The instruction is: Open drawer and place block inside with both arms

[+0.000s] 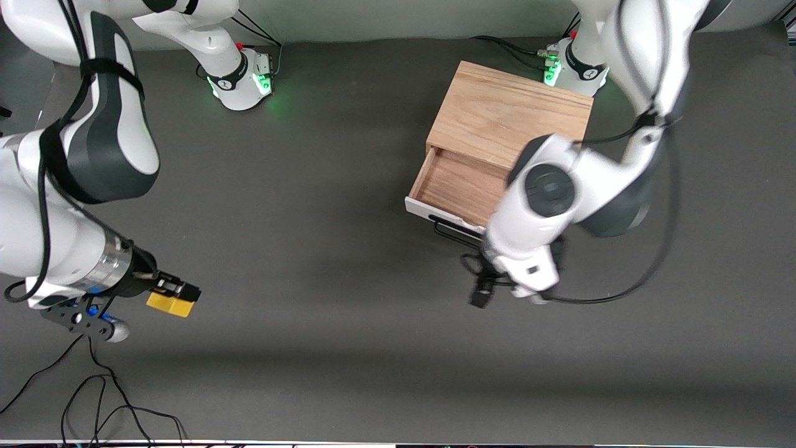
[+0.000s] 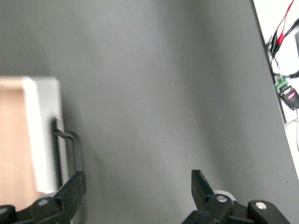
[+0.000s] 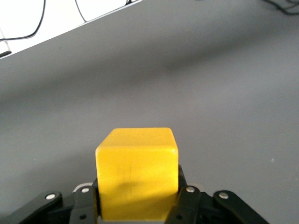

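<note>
The drawer (image 1: pixel 457 185) stands pulled out of the light oak box (image 1: pixel 510 115), and its wooden tray is empty. Its white front panel (image 1: pixel 435 214) and black wire handle (image 1: pixel 453 233) face the front camera. My left gripper (image 1: pixel 484 287) is open and empty just in front of the handle; in the left wrist view (image 2: pixel 138 191) one finger (image 2: pixel 70 192) is close beside the handle (image 2: pixel 71 145) and panel (image 2: pixel 44 135). My right gripper (image 1: pixel 177 297) is shut on the yellow block (image 1: pixel 169 303) over the table at the right arm's end. The block also shows low in the middle of the right wrist view (image 3: pixel 138 172).
Black cables (image 1: pixel 99 404) lie on the dark mat (image 1: pixel 323 249) near the front edge at the right arm's end. The left arm's cable (image 1: pixel 628 289) loops beside the box. The table's edge (image 3: pixel 56 37) shows in the right wrist view.
</note>
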Tool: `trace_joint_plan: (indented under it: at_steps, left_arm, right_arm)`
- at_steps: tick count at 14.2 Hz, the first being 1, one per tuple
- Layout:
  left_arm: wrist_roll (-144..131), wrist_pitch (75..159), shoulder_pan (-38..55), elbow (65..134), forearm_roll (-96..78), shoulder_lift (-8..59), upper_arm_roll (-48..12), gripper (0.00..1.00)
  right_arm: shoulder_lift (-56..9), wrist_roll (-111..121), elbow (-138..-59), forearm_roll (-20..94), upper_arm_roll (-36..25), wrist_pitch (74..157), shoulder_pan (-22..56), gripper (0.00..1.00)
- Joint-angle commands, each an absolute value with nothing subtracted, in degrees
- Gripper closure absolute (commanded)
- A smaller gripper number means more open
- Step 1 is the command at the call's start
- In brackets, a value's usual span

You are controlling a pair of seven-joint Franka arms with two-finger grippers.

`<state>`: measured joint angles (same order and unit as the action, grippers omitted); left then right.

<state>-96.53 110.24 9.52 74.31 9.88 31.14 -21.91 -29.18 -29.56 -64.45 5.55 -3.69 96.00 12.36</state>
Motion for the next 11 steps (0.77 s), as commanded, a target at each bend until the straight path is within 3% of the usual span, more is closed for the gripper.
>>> trace_joint_plan:
  at_steps: [1, 8, 11]
  left_arm:
    - [-85.56, 101.64, 4.50, 76.29, 5.90, 24.19, -22.15, 0.00]
    - [-44.98, 83.08, -10.53, 77.16, 0.62, 15.22, -22.06, 0.00]
    - [-28.88, 82.18, -15.72, 82.60, 0.18, 9.51, -21.88, 0.00]
  right_arm:
    - [-26.55, -34.35, -65.13, 8.08, -3.87, 94.66, 13.61, 1.00]
    - [-25.49, -55.44, -64.86, 8.00, -3.95, 94.83, 28.80, 1.00]
    - [-26.01, -58.62, -64.86, 8.09, -3.87, 95.45, 35.84, 1.00]
